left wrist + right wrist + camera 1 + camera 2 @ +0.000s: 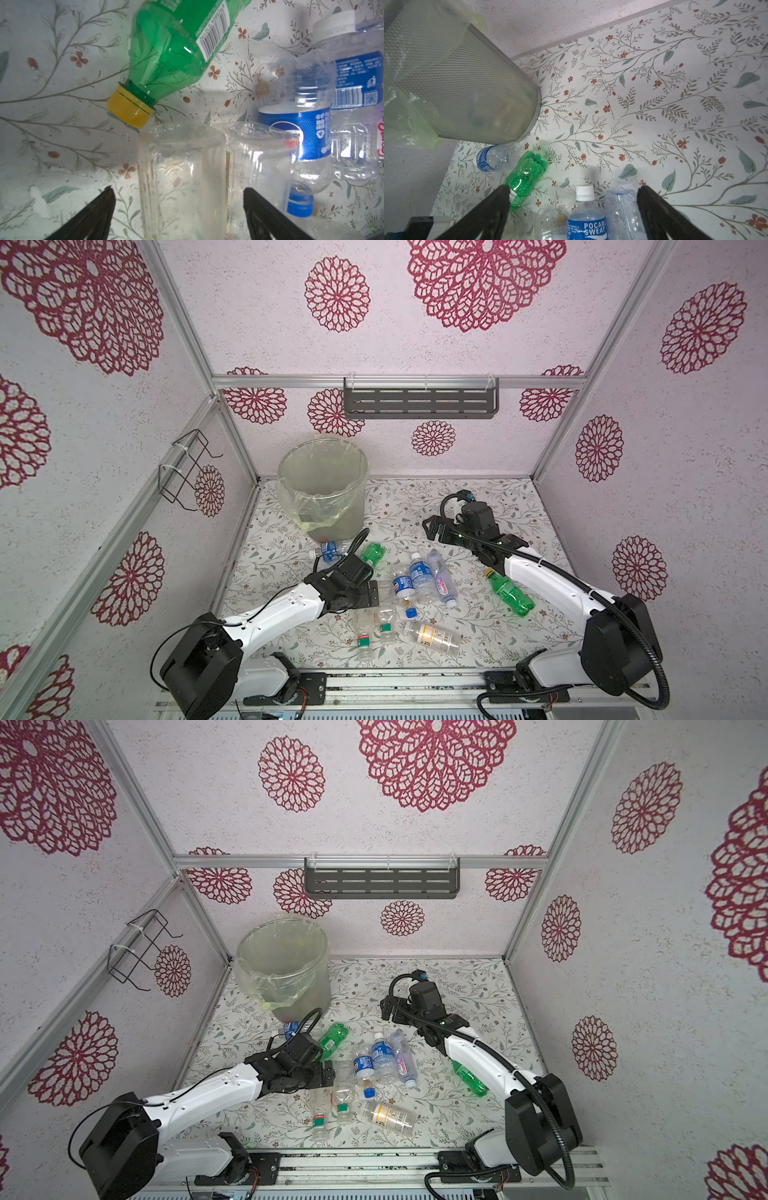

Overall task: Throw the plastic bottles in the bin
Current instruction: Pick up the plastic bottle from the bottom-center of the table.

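One clear bottle (182,166) btwn spread L fingers (104,207), green bottle (166,52) beyond

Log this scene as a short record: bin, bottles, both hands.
bin: upright at the far left of the table, bag folded over its rim
bottles: at least nine, lying loose in front of the bin
left hand: open, jaws either side of a clear bottle, not closed on it
right hand: open, holding nothing
blue-labelled bottle: lying beside the bin's base
green bottle: lying, yellow cap toward the left hand
second green bottle: lying right of the others
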You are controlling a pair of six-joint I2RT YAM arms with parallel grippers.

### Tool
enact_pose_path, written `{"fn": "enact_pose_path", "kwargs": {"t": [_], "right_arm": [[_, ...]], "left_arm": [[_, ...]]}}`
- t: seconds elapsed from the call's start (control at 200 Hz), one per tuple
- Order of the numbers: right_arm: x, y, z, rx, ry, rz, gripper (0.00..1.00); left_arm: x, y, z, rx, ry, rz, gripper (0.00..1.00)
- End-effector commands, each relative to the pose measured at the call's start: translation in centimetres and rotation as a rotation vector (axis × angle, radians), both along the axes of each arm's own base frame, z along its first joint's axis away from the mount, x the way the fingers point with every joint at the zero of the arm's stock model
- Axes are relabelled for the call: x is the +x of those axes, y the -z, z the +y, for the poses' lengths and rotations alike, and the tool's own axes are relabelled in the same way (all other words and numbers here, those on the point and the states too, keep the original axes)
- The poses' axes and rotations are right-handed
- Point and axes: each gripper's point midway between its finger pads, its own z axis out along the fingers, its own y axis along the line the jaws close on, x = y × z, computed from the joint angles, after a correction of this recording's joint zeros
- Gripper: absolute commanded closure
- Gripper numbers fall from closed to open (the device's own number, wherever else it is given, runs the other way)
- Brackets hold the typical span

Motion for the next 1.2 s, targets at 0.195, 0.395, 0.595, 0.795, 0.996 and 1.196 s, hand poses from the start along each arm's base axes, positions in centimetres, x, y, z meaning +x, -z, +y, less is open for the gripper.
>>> {"fn": "enact_pose_path", "kwargs": {"t": [0.195,0.395,0.595,0.795,0.996,1.196], "right_arm": [[-0.2,-0.8,-0.5,0.03,0.017,-0.008,0.01],[-0.2,-0.5,-0.5,0.026,0.021,-0.002,0.01],[-0.1,-0.2,-0.7,0.025,0.027,0.004,0.01],[-0.2,0.0,-0.7,0.025,0.027,0.012,0.01],[-0.2,-0.1,-0.9,0.025,0.032,0.01,0.01],[-0.2,0.0,-1.0,0.025,0.037,0.014,0.01]], "left_arm": [[-0.3,0.8,0.2,0.003,-0.019,-0.003,0.13],[-0.3,1.5,0.0,0.005,-0.017,0.008,0.18],[-0.3,1.9,0.0,0.012,-0.017,0.012,0.26],[-0.3,2.1,0.1,0.021,-0.02,0.015,0.35],[-0.2,1.6,0.6,0.036,-0.025,-0.001,0.36],[0.1,0.5,0.9,0.043,-0.029,-0.036,0.37]]}}
